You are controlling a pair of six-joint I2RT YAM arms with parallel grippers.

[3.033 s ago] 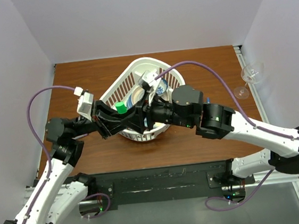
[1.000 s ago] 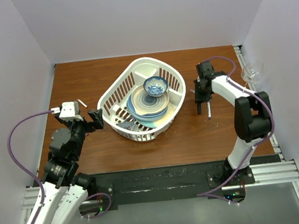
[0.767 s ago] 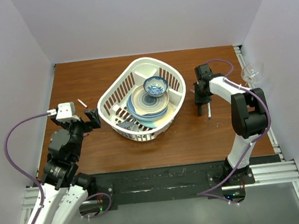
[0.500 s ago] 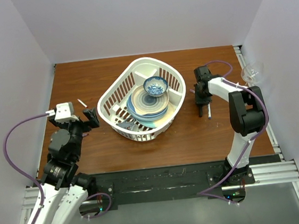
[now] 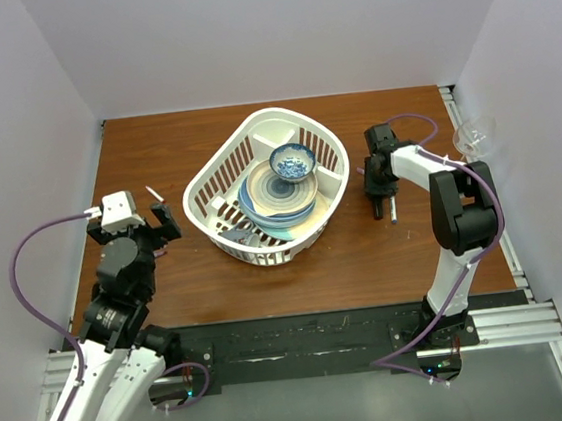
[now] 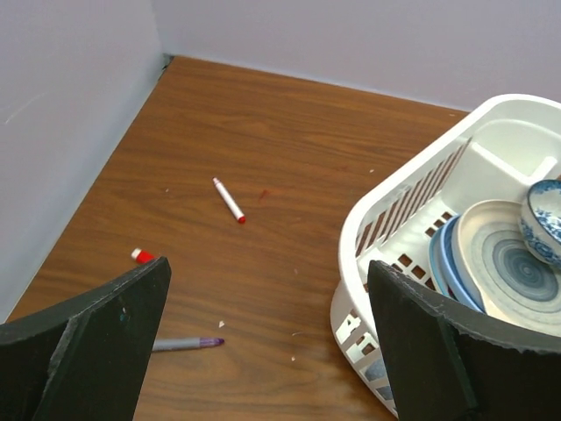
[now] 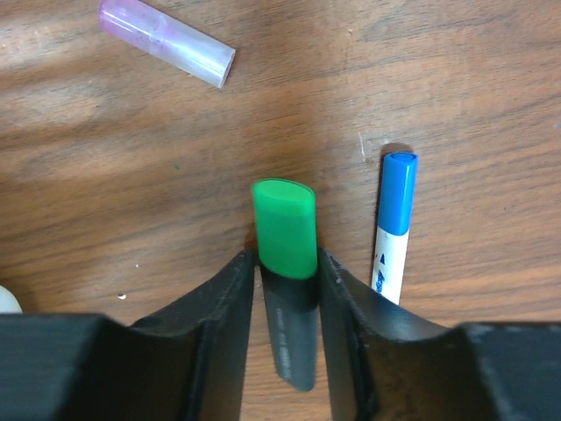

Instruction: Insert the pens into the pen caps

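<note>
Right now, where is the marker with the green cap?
In the right wrist view, the green-capped marker lies on the table between the right fingers, left of a blue-capped pen. Overhead, it is right of the basket.

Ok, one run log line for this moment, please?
left gripper open, empty | right gripper around green-capped marker on table, grip unclear

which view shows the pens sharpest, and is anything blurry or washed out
Right wrist: sharpest, the green-capped marker and table grain crisp. Left wrist: the red-tipped pen small but clear; the near fingers just dark shapes. Top external: evenly lit, pens tiny, the wine glass faint against the pale wall.
</note>
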